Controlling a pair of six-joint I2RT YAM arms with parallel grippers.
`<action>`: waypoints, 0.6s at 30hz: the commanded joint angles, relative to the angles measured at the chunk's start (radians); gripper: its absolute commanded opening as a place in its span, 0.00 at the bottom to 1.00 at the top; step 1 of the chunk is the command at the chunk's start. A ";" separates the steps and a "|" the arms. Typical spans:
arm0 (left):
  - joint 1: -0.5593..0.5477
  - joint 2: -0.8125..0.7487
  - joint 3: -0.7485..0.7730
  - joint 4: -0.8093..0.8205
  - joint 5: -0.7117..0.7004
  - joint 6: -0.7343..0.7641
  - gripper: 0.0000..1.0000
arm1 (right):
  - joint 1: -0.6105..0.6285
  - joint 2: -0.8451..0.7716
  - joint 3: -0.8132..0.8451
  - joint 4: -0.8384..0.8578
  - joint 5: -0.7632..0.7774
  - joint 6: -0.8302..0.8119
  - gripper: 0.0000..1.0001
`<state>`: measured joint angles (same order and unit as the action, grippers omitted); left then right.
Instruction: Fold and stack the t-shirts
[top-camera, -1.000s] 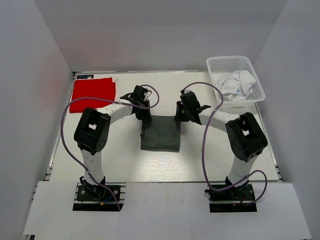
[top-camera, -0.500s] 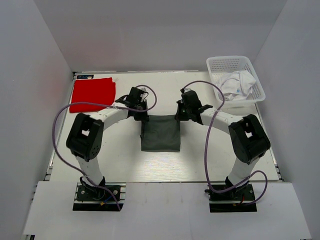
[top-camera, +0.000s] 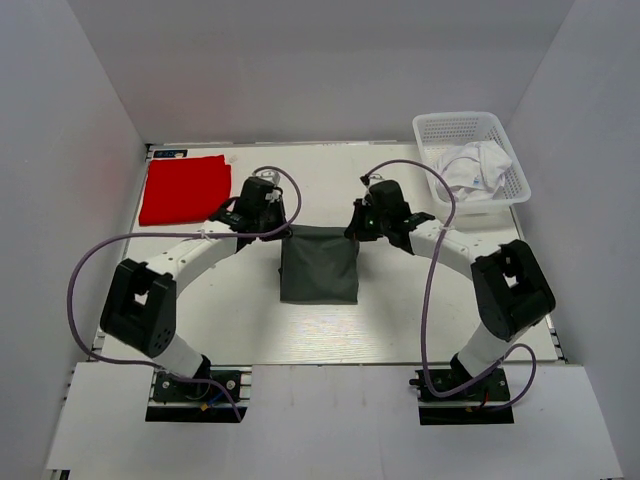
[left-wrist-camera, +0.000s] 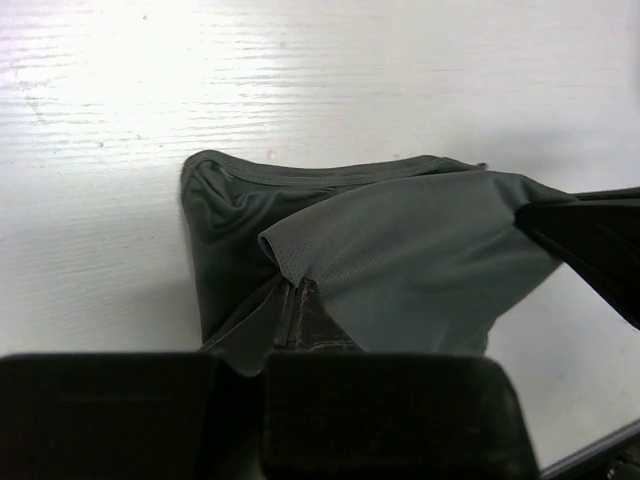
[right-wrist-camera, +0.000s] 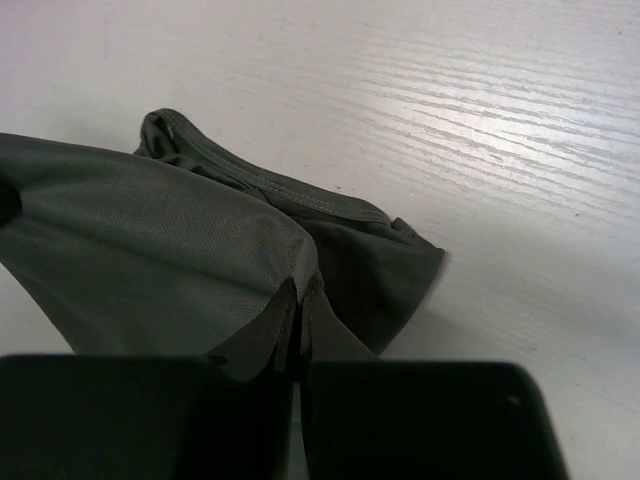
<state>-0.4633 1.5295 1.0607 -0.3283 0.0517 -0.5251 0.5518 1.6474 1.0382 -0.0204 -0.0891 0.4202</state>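
The grey shirt (top-camera: 320, 268) lies mid-table, its long axis running from far edge to near hem. The left gripper (left-wrist-camera: 297, 300) is clamped on its far-left corner and the right gripper (right-wrist-camera: 299, 298) on its far-right corner. Each pinches a top layer raised above the cloth beneath. The rest of the shirt lies nearward of both grippers, so the fold likely goes straight toward the near hem, with both arms equally placed. Bare table (top-camera: 320, 330) nearer than that hem gives room. The red shirt (top-camera: 185, 188) sits far-left of the grey shirt, and the basket (top-camera: 466, 120) with white shirts (top-camera: 475, 168) sits far-right, both well apart.
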 joint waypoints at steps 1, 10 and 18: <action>0.015 0.056 0.027 0.021 -0.052 -0.021 0.00 | -0.004 0.048 0.042 0.022 0.043 0.003 0.00; 0.024 0.337 0.223 -0.072 -0.257 -0.056 0.00 | -0.023 0.261 0.212 -0.021 0.210 -0.004 0.34; 0.005 0.305 0.308 -0.143 -0.262 -0.056 1.00 | -0.016 0.195 0.235 -0.021 0.204 -0.026 0.90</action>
<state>-0.4461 1.9388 1.3590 -0.4492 -0.1879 -0.5869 0.5323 1.9289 1.2465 -0.0586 0.0986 0.4065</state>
